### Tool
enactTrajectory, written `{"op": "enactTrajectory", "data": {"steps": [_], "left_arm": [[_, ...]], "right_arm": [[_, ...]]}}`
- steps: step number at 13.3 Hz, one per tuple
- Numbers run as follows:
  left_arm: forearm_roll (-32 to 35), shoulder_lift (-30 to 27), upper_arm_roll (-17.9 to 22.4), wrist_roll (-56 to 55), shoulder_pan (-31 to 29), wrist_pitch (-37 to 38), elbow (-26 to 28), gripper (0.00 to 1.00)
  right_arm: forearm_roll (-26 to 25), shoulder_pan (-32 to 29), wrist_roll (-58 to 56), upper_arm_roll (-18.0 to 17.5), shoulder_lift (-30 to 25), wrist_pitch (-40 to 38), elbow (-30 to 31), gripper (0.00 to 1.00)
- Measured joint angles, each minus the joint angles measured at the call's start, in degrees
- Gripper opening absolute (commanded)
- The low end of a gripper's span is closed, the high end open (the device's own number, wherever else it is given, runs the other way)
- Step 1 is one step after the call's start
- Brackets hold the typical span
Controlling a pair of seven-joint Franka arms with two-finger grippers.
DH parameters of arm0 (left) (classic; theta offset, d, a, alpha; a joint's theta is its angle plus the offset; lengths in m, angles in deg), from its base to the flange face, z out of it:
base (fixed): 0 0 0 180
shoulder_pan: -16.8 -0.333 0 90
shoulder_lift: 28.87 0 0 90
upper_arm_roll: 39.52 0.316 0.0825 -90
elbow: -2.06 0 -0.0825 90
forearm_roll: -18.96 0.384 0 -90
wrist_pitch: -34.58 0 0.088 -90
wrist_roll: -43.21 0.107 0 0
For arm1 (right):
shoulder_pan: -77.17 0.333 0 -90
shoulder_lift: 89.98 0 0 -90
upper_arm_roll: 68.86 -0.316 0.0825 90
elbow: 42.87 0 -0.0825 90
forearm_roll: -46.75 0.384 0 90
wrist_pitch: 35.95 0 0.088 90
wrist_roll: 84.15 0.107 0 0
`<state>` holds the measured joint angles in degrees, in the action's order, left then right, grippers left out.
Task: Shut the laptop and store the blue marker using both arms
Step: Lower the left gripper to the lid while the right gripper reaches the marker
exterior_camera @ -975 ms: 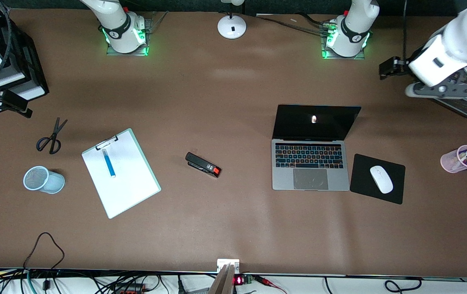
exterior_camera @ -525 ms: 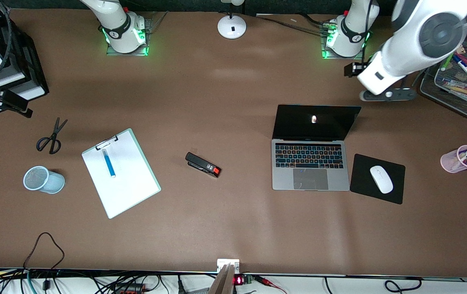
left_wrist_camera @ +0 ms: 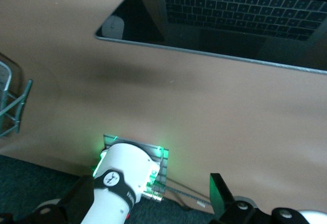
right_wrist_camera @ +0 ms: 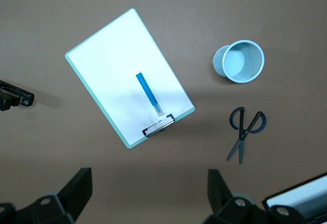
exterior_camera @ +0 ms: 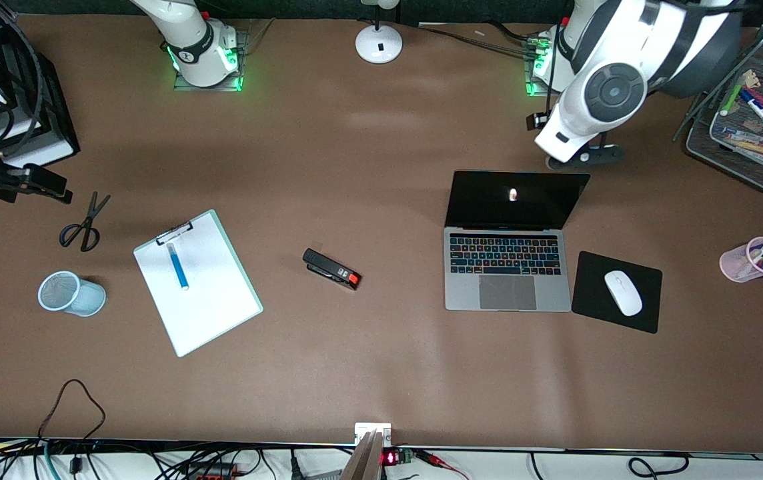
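While the laptop (exterior_camera: 508,243) sat open on the table (exterior_camera: 381,373), its black screen stood up and a mouse pad (exterior_camera: 616,291) lay just beside it. Up over the bare table near the top of the screen hung the left gripper (left_wrist_camera: 148,196), fingers (left_wrist_camera: 220,192) spread wide, holding nothing. The blue marker (exterior_camera: 177,265) lay on a white clipboard (exterior_camera: 197,282) toward the right arm's end, between a mesh cup (exterior_camera: 71,293) and a stapler (exterior_camera: 331,269). High above the table near the clipboard was the right gripper (right_wrist_camera: 148,193), spread wide too, touching nothing. Scissors (exterior_camera: 83,223) lay near the cup.
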<state>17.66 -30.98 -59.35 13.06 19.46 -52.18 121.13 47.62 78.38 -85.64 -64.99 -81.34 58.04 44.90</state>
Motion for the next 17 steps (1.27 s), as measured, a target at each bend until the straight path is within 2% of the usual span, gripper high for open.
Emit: {"op": "enactTrajectory", "data": {"steps": [3, 6, 10, 13, 17], "left_arm": [[-0.02, 0.19, 0.06, -0.18, -0.04, -7.27, 5.66, 1.00], [-0.36, 0.29, -0.21, -0.21, -0.04, -13.06, 8.25, 1.00], [-0.85, 2.53, -0.34, -0.21, -0.04, -19.15, 9.24, 1.00], [-0.85, 4.87, -0.34, -0.26, -0.05, -24.81, 9.27, 1.00], [-0.94, 5.19, -0.32, -0.23, -0.40, -29.19, 8.98, 1.00]], "right_arm": [[0.48, -0.23, 0.00, 0.05, 1.04, 0.19, 0.01, 1.00], [3.74, -0.52, 0.00, 0.41, 2.27, 2.30, 0.01, 1.00], [3.83, -0.90, -1.34, 0.52, 6.13, 4.94, 0.18, 1.00], [3.83, -1.02, -6.49, 0.52, 10.64, 6.98, 0.29, 1.00], [3.84, -0.93, -14.48, 0.25, 15.73, 11.40, 0.29, 1.00]]}}
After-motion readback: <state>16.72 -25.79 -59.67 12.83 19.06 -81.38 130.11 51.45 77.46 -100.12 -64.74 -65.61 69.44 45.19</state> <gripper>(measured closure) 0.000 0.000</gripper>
